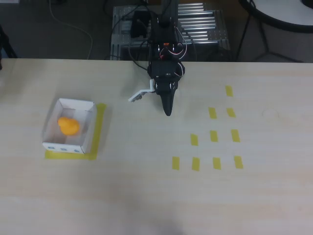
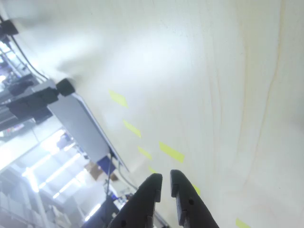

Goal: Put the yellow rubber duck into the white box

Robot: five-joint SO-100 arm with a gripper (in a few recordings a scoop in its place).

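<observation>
- The shallow white cardboard box (image 1: 69, 126) is your landmark; it sits on a yellow tape square on the pale wooden table (image 1: 146, 196), at the left of the overhead view.
- The small orange-yellow rubber duck (image 1: 68, 126) lies inside that box, on its floor, clear of the walls.
- Your black two-finger gripper (image 1: 167, 108) hangs well to the right of the box, near the table's far edge; in the wrist view its jaws are together with nothing between them (image 2: 164, 183).
- Small yellow tape rectangles (image 1: 213, 136) lie further right of the box, beyond the gripper.
- Judged from this, placement looks done; nothing remains but parking the arm.
</observation>
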